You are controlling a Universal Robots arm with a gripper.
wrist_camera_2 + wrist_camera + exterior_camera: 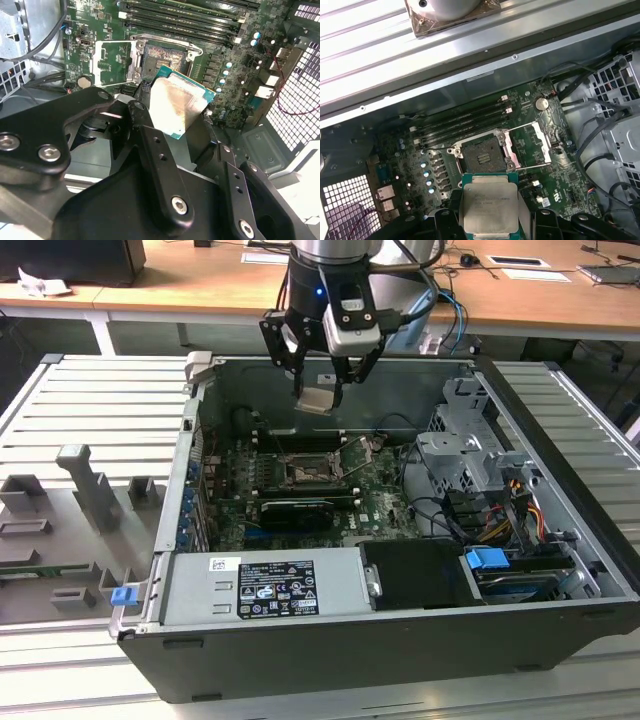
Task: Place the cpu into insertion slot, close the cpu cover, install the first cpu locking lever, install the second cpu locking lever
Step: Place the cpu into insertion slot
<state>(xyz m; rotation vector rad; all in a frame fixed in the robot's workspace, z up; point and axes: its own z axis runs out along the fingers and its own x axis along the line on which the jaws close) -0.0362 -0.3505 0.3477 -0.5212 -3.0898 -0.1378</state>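
Jaws pinch the cpu (pixel 489 207) above the bare slot (pixel 482 157); cover (pixel 543 142) stands open, so all four steps are left.

The cpu (pixel 488 207) has a pale metal face, dull with a soft sheen and a faintly scuffed look, over a green laminate edge. The gripper (pixel 489 221) is black, smooth and semi-glossy, set with bright steel screws. The slot (pixel 481 157) is dark and matt inside a silvery metal rim. The cover (pixel 536 142) is thin, bright sheet metal. The board (pixel 555 125) is glossy green. The case (pixel 400 660) is matt dark grey outside. The desk (pixel 80 400) is ribbed pale metal with a satin finish.
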